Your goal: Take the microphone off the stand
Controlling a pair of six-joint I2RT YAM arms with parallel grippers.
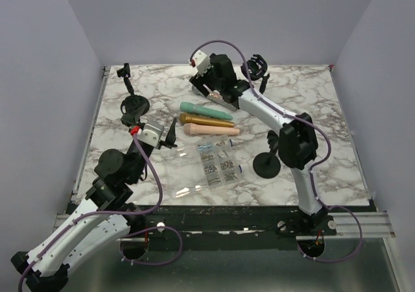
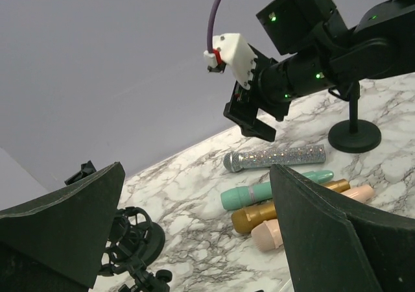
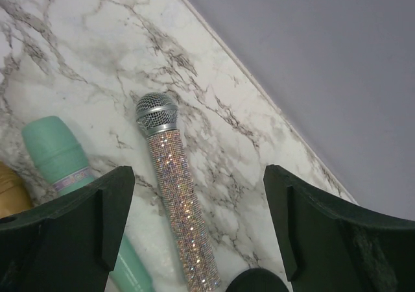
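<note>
The silver glitter-covered microphone point(image 3: 174, 201) lay flat on the white marble tabletop point(image 3: 78, 52). In the right wrist view its head pointed to 11 o'clock, and it sat between the spread fingers of the right pincer point(image 3: 196, 175), which did not touch it. The top view showed it partly hidden by that pincer. The left wrist view showed it whole, with a teal microphone point(image 2: 275, 188) at its 6 o'clock. The left pincer point(image 2: 194, 175) hung spread, holding nothing.

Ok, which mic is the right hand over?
The glittery silver mic, farthest back in the row; the green mic, gold mic and pink mic lie further forward.
</note>
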